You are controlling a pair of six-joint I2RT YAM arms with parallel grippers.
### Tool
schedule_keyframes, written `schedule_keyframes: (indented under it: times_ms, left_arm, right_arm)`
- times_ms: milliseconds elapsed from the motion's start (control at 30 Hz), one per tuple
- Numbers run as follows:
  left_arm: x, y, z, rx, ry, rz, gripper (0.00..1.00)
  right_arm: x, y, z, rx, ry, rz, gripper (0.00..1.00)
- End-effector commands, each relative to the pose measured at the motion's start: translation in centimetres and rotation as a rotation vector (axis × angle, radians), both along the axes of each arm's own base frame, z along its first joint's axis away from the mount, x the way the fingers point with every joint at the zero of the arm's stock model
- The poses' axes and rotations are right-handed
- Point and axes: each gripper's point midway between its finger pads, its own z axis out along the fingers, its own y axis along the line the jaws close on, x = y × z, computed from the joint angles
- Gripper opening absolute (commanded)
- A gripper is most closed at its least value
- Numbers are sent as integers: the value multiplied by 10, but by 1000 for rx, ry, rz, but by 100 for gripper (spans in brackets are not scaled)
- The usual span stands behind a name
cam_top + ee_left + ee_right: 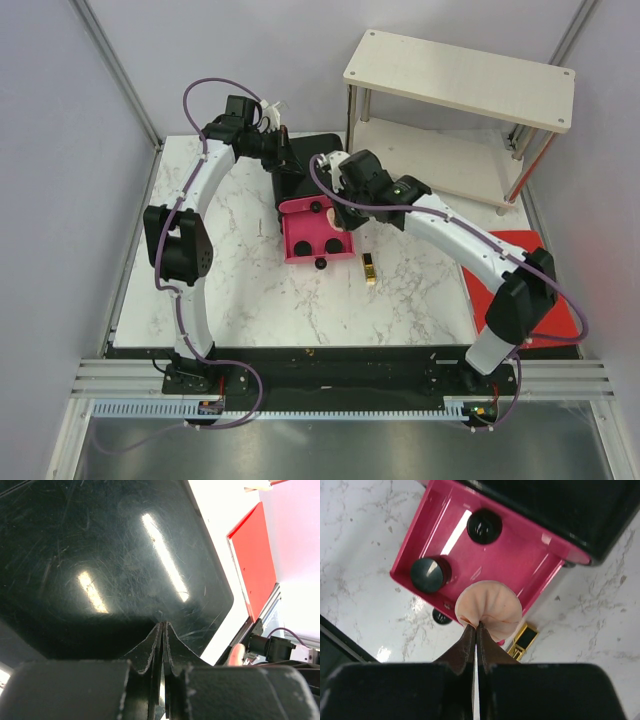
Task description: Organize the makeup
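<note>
The black box's pink drawer (520,555) is pulled open and holds two round black jars (484,526) (426,575). My right gripper (476,625) is shut on the edge of the peach puff (492,605) and holds it over the drawer's front right corner. In the top view this gripper (337,213) is above the drawer (296,236). A gold-black tube (525,639) lies on the marble to the drawer's right (369,268). My left gripper (163,626) is shut and empty, its tips at the box's glossy black top (100,545). Other makeup is out of view.
A white two-level shelf (460,80) stands at the back right. A red mat (545,300) lies under the right arm at the table's right edge. The drawer's black knob (440,616) sticks out at its front. The marble table (250,290) extends to the front left.
</note>
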Motion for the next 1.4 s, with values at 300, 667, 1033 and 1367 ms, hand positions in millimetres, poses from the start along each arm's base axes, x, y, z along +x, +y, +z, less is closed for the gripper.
schedule_keyframes:
  times_ms: [300, 667, 1033, 1367]
  left_arm:
    - [-40, 45, -111, 313, 309, 46, 9]
    - [-37, 43, -109, 312, 305, 40, 9]
    - [-37, 44, -112, 318, 315, 40, 9]
    - [-39, 45, -115, 323, 322, 38, 9]
  right_arm:
    - [44, 43, -34, -34, 34, 38, 48]
    - [16, 23, -6, -21, 13, 82, 54]
    - [-73, 6, -47, 13, 282, 295, 0]
    - [-72, 1, -105, -135, 258, 282, 0]
